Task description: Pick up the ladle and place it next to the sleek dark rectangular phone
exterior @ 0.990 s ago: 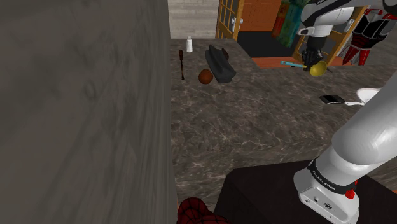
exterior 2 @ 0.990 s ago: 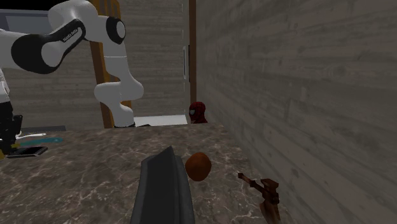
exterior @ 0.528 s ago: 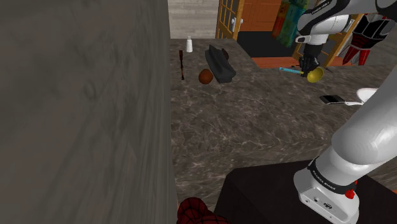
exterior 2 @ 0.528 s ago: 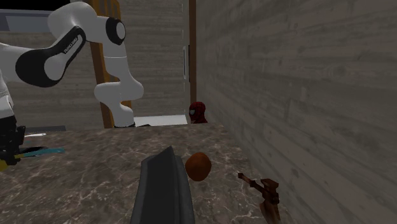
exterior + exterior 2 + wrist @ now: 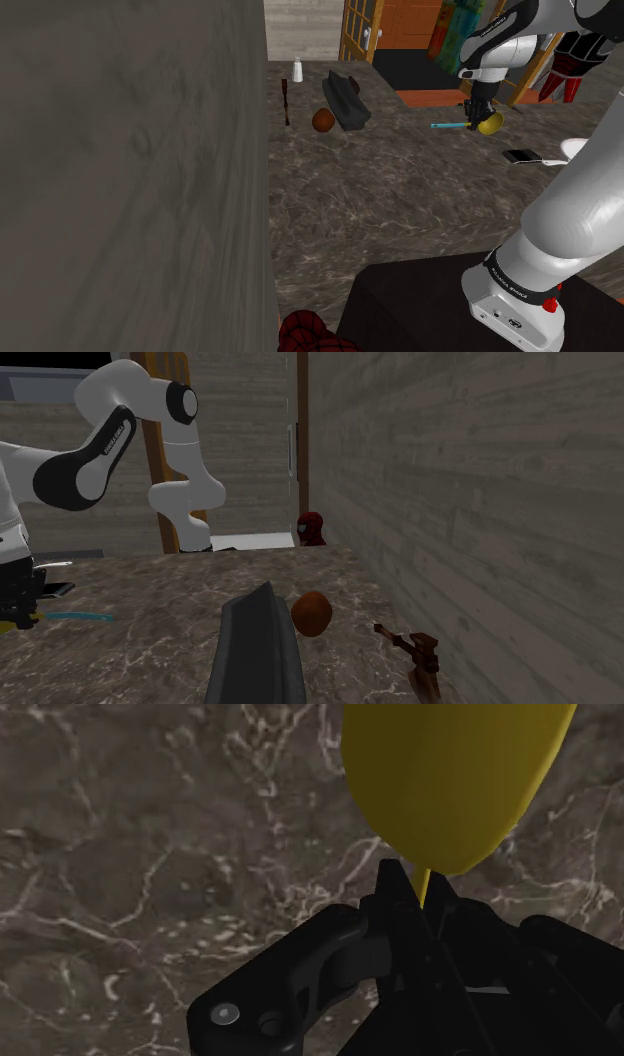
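The fingers are clenched on the ladle, pinching the thin neck just under its yellow bowl. In the upper right of the shoulder view the ladle hangs over the dark marbled table, seemingly lifted off it, with its teal handle pointing toward the frame's left. The phone, a dark flat slab, lies on the table to the lower right of the ladle, near but apart.

The step in hand looks like the carry toward the phone. To do it well, take the ladle across level and low. Lower it onto bare table just beside the phone (not on top of it, and clear of the white dish-like thing at the right edge). Keep the long handle turned away so it cannot sweep the phone, and let go only once the bowl rests on the table.
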Available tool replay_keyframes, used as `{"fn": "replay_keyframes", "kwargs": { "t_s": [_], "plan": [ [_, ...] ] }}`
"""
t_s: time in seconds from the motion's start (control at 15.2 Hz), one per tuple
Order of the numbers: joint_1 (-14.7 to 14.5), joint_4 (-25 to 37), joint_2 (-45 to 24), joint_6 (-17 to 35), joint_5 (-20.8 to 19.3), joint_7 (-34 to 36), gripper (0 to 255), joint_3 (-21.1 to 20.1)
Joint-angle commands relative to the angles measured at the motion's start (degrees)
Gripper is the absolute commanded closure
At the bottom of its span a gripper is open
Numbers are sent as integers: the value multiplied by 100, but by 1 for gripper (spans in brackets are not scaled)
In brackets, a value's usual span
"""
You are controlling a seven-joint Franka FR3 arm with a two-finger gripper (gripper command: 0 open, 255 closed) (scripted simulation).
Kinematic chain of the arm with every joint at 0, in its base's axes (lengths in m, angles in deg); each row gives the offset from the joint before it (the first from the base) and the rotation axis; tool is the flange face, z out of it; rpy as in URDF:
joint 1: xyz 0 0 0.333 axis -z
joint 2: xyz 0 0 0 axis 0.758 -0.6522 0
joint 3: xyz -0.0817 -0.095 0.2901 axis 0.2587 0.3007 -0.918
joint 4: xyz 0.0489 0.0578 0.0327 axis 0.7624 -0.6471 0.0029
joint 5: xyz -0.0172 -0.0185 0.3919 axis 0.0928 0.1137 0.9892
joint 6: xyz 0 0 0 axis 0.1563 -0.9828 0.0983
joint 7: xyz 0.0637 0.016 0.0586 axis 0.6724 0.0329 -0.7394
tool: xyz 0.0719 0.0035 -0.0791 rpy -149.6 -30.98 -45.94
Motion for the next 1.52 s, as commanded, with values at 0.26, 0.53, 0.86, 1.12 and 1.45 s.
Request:
{"fn": "replay_keyframes", "kwargs": {
  "t_s": [0.26, 0.53, 0.86, 1.12, 1.45],
  "plan": [
    [13, -21, -21, 30, 4, -7, 255, 6],
    [14, -23, -23, 33, 5, -8, 0, 5],
    [-9, 93, 59, -156, -38, 24, 0, 10],
    [-61, 454, 240, -678, -126, 90, 0, 13],
    [-61, 454, 240, -678, -126, 90, 0, 13]
  ]
}}
